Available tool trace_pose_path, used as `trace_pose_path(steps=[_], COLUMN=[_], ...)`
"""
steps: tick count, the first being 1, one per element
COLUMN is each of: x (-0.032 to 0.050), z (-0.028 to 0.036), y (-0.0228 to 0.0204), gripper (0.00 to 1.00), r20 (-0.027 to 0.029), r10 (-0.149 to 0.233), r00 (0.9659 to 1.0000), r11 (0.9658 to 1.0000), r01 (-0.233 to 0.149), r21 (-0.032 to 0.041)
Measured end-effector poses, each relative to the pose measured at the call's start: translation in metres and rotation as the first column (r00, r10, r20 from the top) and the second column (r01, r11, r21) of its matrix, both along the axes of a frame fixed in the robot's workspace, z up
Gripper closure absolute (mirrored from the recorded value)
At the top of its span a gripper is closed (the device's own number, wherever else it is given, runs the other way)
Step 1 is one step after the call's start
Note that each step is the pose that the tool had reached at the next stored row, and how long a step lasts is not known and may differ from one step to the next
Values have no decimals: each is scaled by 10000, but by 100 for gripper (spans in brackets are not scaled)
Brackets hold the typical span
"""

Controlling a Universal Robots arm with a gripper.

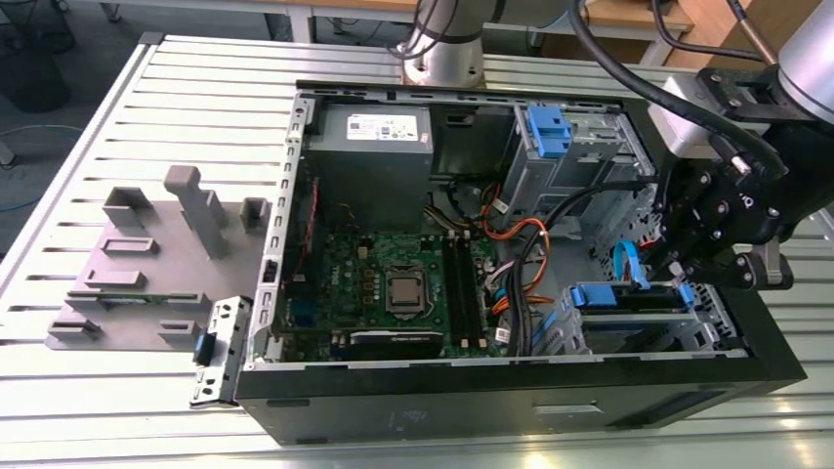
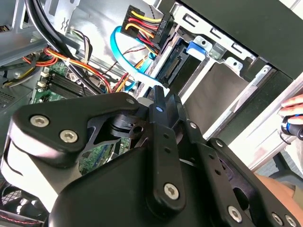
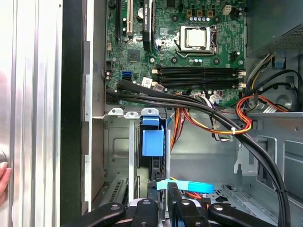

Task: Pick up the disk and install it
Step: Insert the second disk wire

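The disk (image 1: 610,296) looks like it's already sitting in its slot. It stands on edge in the drive cage (image 3: 116,146), in the corner of the computer case (image 1: 521,396) towards the exterior view's right, just behind the black front wall. In the first wrist view you're looking down on its blue bracket. In the second wrist view its connector end is bare, with nothing plugged in.

The gripper (image 1: 690,278) hangs right over that end of the cage, close above the disk. I can't tell from any view whether the pincer is apart or together, or whether it has hold of anything, so don't assume either way.

My read is that you're at the tail end of the install step, with the pickup done and the seating either under way or being checked.

Whatever you do from here needs care, because it's cramped. The blue data cable (image 3: 184,185) runs right under the gripper, and the power plug (image 2: 144,26) with its red and yellow wires dangles just beside the disk's connector end. Both look easy to snag.

There's also a person's hand (image 2: 293,116) outside the case wall on that side, so keep clear of it.
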State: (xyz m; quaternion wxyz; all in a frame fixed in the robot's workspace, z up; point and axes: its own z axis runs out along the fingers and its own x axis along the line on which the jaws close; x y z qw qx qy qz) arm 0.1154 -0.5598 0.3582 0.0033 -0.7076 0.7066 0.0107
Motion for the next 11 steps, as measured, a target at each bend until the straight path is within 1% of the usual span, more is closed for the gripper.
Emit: trace_pose_path(steps=[3, 6, 8, 11], x=[0, 10, 44, 137], z=[26, 26, 23, 17], y=[14, 37, 48, 59], gripper=[76, 76, 76, 76], r20=[0, 0, -1, -3], r10=[0, 2, 0, 0], r00=[10000, 10000, 10000, 10000], r11=[10000, 10000, 10000, 10000], r01=[0, -2, 0, 0], r21=[1, 3, 4, 3])
